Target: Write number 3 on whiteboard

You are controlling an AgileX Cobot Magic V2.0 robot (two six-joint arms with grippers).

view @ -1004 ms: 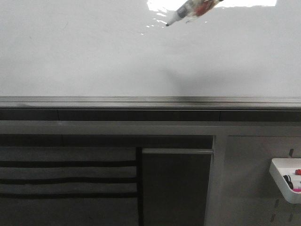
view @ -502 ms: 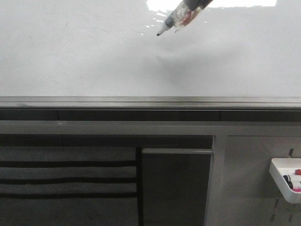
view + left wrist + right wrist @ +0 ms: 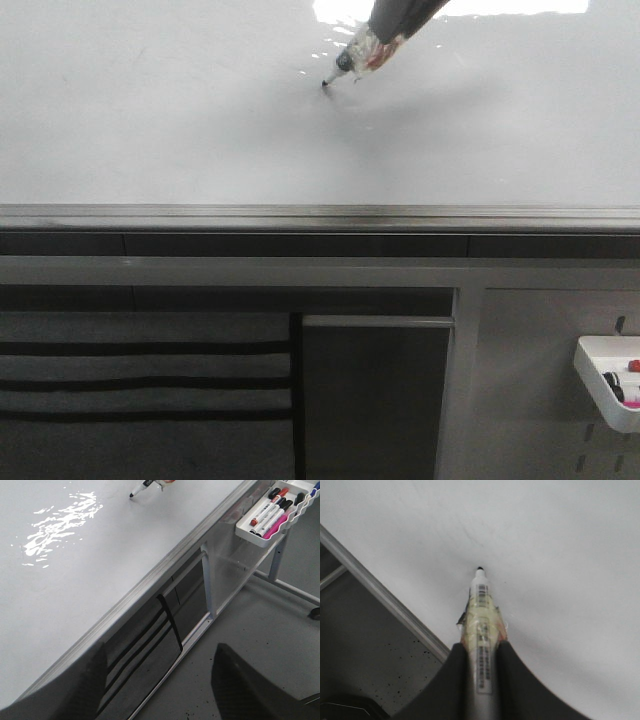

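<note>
The glossy whiteboard (image 3: pixel 150 120) fills the upper front view, with a grey metal rim (image 3: pixel 320 214) along its lower edge. No number 3 shows on it. My right gripper (image 3: pixel 481 647) is shut on a black-tipped marker (image 3: pixel 355 55), whose tip meets the board near the glare at the top. The marker also shows in the right wrist view (image 3: pixel 480 605) and far off in the left wrist view (image 3: pixel 145 485). My left gripper (image 3: pixel 160 680) is open and empty, well off the board (image 3: pixel 90 565) over the floor and the stand.
A small white tray (image 3: pixel 608 380) with several markers hangs on the stand at the lower right; it also shows in the left wrist view (image 3: pixel 270 517). Dark panels (image 3: pixel 375 400) and a frame rail sit below the board's rim. Glare patches mark the board (image 3: pixel 60 522).
The marker has moved down and to the left over the board, and its tip now meets the surface. The left arm has not visibly moved.
</note>
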